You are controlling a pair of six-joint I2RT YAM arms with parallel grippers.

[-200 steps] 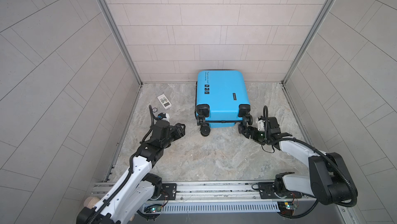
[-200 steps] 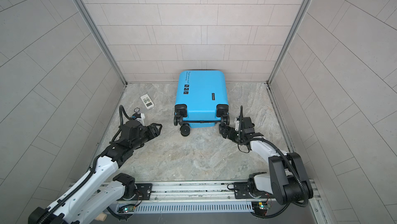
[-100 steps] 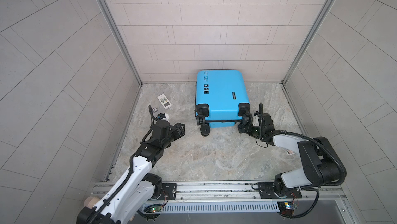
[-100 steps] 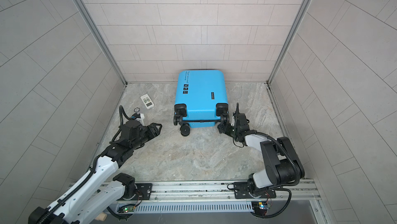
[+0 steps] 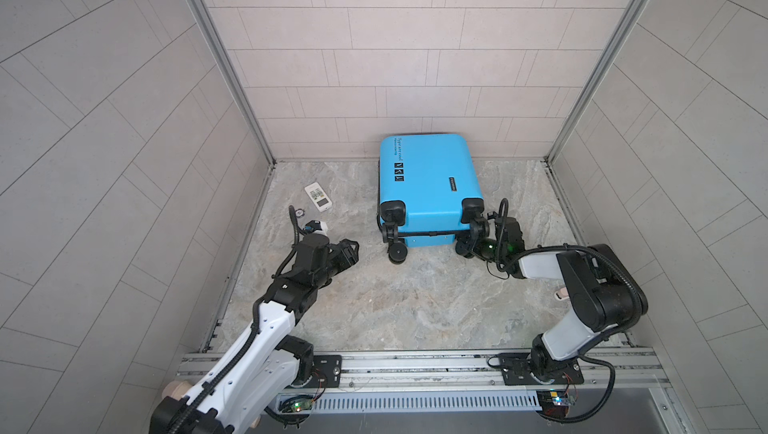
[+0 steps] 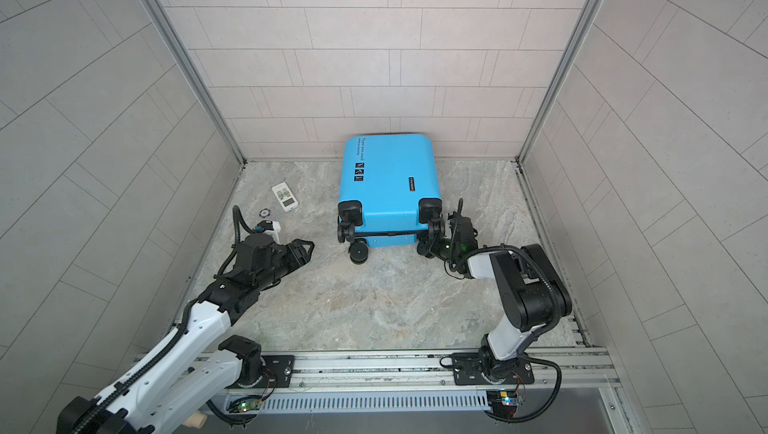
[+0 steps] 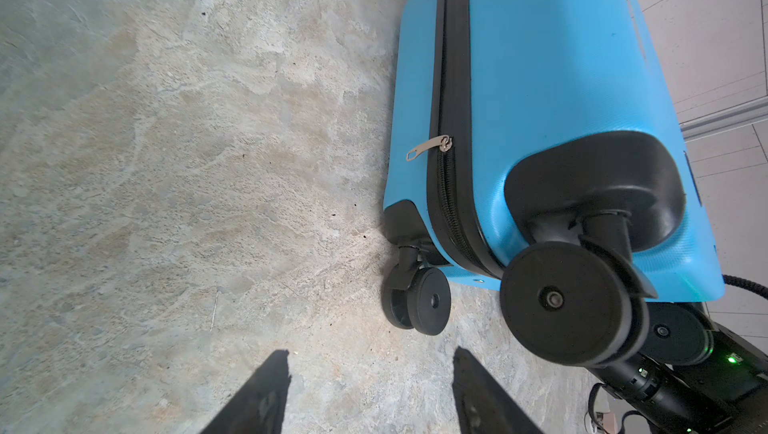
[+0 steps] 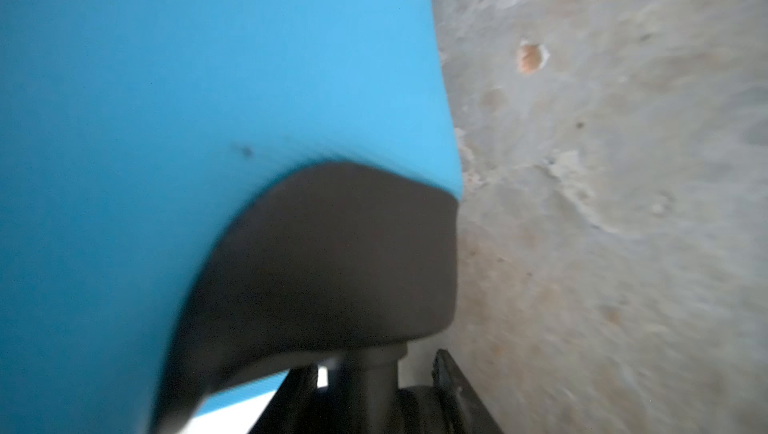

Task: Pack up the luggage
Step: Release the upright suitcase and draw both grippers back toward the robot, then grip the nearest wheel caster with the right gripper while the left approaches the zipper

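Bright-blue hard-shell suitcase (image 5: 428, 178) with black wheels and a black zipper band lies flat and closed on the grey stone-patterned floor (image 5: 395, 299), its wheel end turned toward both grippers. Left gripper (image 7: 370, 353) hangs low over the floor, jaws spread with only bare floor between them. The suitcase's nearest wheel corner is ahead of its fingertips and off to one side, clear of them. A flat white remote control (image 5: 318, 197) lies farther out beyond that gripper. Right gripper (image 8: 374, 375) is at the case's other wheel corner, with one finger on each side of a black caster (image 8: 415, 405). The view is too blurred to tell whether they pinch it.
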